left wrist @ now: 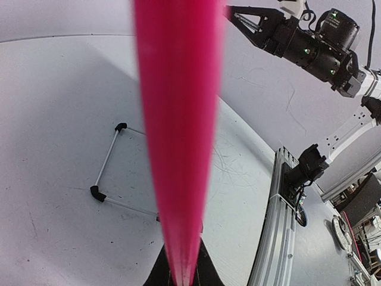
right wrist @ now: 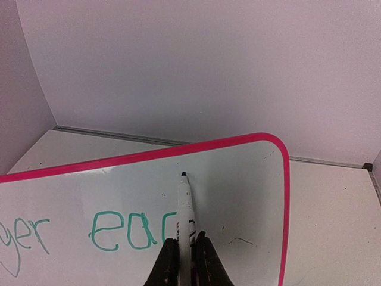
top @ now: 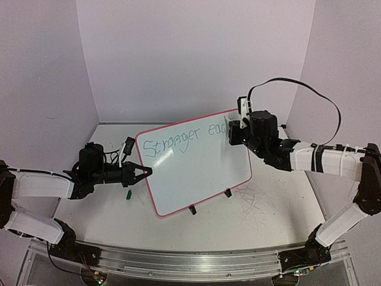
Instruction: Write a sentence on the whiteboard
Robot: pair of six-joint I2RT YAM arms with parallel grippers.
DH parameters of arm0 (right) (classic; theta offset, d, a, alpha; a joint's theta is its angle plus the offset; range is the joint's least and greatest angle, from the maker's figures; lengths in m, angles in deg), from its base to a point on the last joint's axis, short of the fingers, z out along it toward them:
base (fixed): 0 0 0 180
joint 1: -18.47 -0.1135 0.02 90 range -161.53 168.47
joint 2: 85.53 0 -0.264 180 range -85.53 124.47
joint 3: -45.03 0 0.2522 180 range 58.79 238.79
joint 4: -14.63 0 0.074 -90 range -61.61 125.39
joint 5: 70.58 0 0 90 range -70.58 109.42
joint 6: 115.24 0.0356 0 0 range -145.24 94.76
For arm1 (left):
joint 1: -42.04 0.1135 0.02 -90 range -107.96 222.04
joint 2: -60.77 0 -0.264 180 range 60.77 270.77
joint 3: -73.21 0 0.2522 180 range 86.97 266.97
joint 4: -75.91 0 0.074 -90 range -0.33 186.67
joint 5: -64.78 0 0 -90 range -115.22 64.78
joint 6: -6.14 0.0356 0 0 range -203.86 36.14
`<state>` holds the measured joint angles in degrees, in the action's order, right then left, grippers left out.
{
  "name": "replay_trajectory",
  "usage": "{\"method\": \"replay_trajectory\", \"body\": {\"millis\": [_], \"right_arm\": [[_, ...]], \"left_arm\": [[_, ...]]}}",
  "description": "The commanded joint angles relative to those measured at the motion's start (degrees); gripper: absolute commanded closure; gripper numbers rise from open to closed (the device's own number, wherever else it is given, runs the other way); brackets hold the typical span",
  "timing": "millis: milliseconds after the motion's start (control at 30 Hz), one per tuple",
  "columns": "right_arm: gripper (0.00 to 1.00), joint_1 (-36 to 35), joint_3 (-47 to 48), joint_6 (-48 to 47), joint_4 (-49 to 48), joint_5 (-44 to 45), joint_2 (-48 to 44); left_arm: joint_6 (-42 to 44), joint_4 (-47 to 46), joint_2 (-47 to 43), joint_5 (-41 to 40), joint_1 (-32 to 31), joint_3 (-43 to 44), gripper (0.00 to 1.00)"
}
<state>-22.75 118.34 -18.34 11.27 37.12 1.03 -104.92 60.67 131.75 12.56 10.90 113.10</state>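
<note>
Green sentence (top: 181, 144) stops at "eac". The right hand (right wrist: 184, 257), clenching the marker (right wrist: 186, 208), should press lightly. The left hand (top: 146, 171) clamps the whiteboard (top: 205, 176).

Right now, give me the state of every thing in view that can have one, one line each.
whiteboard: propped at a slant, partly written
sentence: unfinished, reads "Stronger eac"
marker: uncapped, tip toward the board, contact unclear
left gripper: shut on the whiteboard's rim
right gripper: shut on the marker
green cap-like piece: lying loose on the table
</note>
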Motion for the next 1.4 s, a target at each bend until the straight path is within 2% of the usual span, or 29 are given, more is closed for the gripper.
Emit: {"method": "replay_trajectory", "body": {"millis": [0, 833, 1367], "right_arm": [[1.00, 0.45, 2.60, -0.60, -1.69, 0.78, 1.56], [1.00, 0.34, -8.63, 4.38, 1.92, -3.18, -4.17], [1.00, 0.38, -3.19, 1.64, 0.05, -0.15, -0.98]], "left_arm": [[3.64, -0.19, -1.11, -1.92, 0.34, 0.29, 1.00], [3.39, -0.19, -1.00, -1.73, 0.30, 0.53, 1.00], [3.22, -0.10, -1.07, -1.83, 0.29, 0.62, 1.00]]}}
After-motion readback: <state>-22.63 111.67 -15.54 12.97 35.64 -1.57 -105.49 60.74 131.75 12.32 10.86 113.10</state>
